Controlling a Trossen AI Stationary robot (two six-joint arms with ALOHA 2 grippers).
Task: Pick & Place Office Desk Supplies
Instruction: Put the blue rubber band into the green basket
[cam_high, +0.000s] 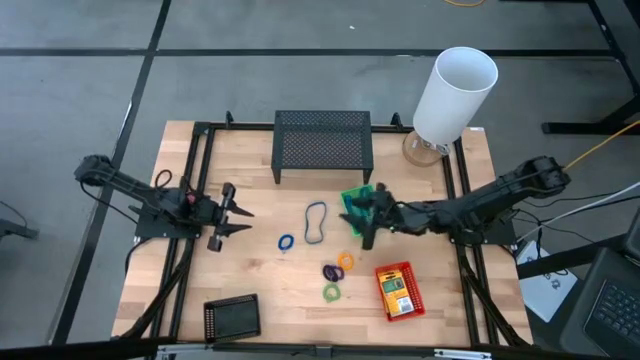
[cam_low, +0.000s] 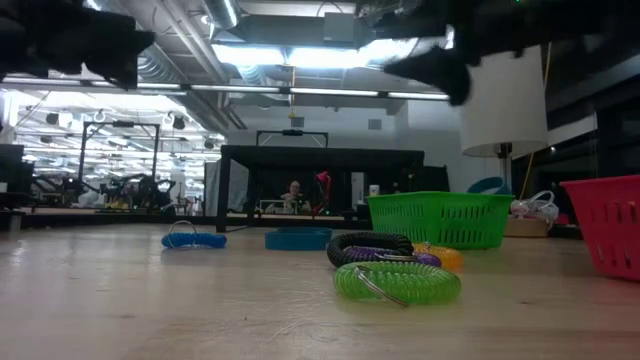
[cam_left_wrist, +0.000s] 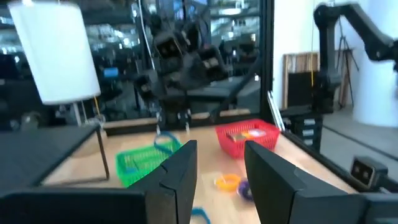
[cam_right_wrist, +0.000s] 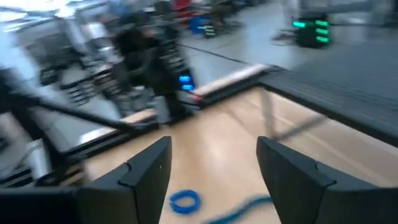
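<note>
While the left gripper (cam_high: 243, 221) waits over the table's left half with its fingers parted and nothing between them, the right gripper (cam_high: 362, 222) moves high above the green basket (cam_high: 357, 203), jaws spread wide and holding nothing.

That green basket sits right of centre, in front of the black mesh stand (cam_high: 323, 143); the gripper covers most of it from above, and I cannot tell whether anything lies inside. A red basket (cam_high: 399, 290) sits near the front right with its long axis running front to back, and it holds a yellow-and-green flat pack (cam_high: 396, 289) lying lengthwise in it. A black basket (cam_high: 232, 318) rests at the front edge, left of centre, its long side along that edge, and looks to hold nothing.

Loose on the wood, a thin blue band loop (cam_high: 315, 223) lies at the centre, stretched front to back. A small blue ring (cam_high: 286, 242) lies just left of it. An orange ring (cam_high: 346, 261), a purple ring (cam_high: 332, 271) and a green ring (cam_high: 331, 292) cluster between the loop and the red basket.

Bare wood lies open between the left gripper and the blue ring, and along the front between the black and red baskets. A tall white cylinder (cam_high: 454, 94) stands at the back right corner.
</note>
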